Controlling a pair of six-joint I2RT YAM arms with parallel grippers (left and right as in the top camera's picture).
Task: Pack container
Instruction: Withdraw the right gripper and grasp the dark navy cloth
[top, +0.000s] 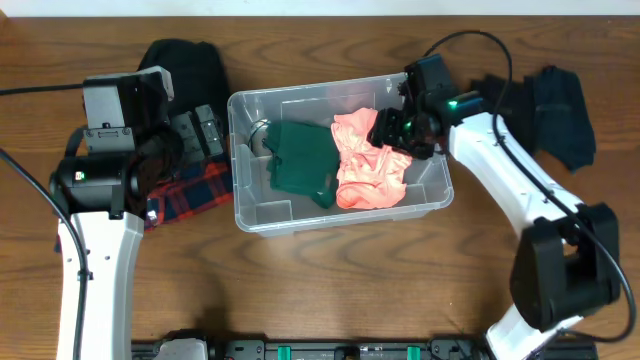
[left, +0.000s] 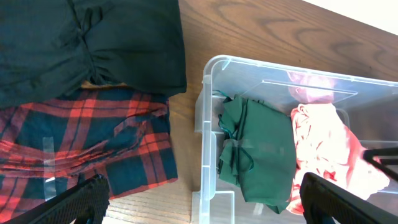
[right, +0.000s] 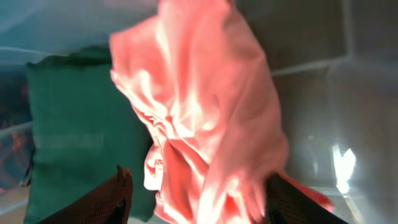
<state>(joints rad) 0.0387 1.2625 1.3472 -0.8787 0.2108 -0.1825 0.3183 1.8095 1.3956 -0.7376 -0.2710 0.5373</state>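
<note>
The clear plastic container (top: 340, 222) stands mid-table and holds a folded green cloth (top: 305, 160) on its left and a crumpled pink cloth (top: 370, 170) on its right. My right gripper (top: 400, 130) is inside the container's right half. In the right wrist view its fingers (right: 199, 193) are spread wide, one on each side of the pink cloth (right: 199, 93), with the green cloth (right: 68, 124) beside it. My left gripper (top: 200, 130) is open and empty, left of the container, above its left wall (left: 208, 81) and the plaid cloth.
A red and navy plaid cloth (top: 195, 190) lies against the container's left side, with a black garment (top: 185, 65) behind it. More dark garments (top: 555, 110) lie at the back right. Bare wooden table runs along the front.
</note>
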